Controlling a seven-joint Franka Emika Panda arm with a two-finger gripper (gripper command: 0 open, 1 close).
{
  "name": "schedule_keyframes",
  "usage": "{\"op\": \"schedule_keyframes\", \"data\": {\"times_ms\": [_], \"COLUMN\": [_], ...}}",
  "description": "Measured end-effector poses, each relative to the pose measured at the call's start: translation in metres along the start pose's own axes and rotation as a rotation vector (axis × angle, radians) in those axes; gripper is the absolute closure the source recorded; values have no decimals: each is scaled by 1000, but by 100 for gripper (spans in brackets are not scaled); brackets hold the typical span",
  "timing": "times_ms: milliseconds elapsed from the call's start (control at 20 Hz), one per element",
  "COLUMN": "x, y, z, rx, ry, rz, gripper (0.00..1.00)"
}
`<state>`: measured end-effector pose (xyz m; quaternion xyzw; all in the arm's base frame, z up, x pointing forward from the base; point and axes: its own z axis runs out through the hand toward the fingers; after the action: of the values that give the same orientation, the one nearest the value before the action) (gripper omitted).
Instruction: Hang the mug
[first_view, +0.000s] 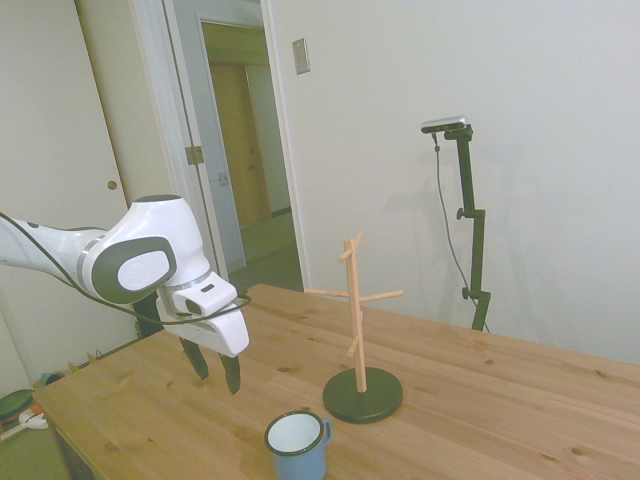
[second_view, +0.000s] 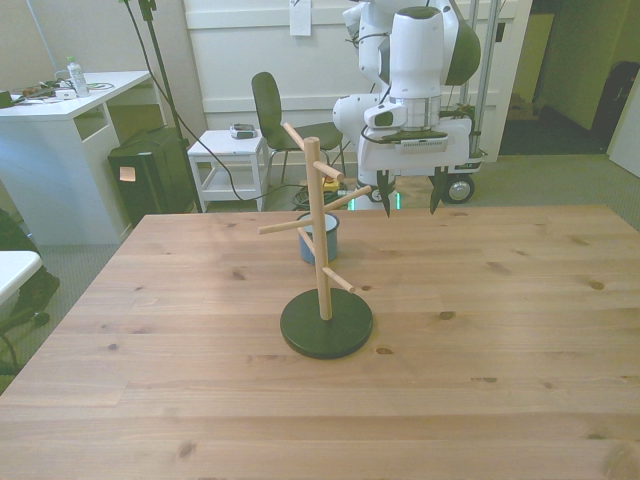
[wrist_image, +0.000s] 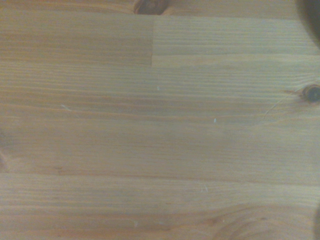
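Note:
The light-blue mug (first_view: 297, 446) stands upright on the table, white inside, its handle facing the rack. In the front view the mug (second_view: 321, 238) shows behind the rack's post. The wooden rack (first_view: 357, 330) has several pegs on a dark round base (second_view: 326, 322). My gripper (first_view: 213, 367) hangs open above the table, apart from the mug and to the side of it, with nothing between its fingers. From the front, the gripper (second_view: 410, 195) is to the right of the mug. The wrist view shows only bare wood (wrist_image: 160, 130).
The wooden table (second_view: 500, 330) stretches wide around the rack. A chair (second_view: 272, 110), a small white cart (second_view: 230, 150) and a white desk (second_view: 60, 130) stand beyond the far edge. A doorway (first_view: 240, 150) is open behind the arm.

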<state>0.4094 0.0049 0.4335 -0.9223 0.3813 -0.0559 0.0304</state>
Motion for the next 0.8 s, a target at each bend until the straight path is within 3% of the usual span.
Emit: {"op": "schedule_keyframes", "data": {"times_ms": [400, 800], "x": [10, 43], "y": [14, 69], "z": [2, -24], "rx": [10, 17], "ry": [-20, -28], "rz": [46, 134], "gripper": [0, 0]}}
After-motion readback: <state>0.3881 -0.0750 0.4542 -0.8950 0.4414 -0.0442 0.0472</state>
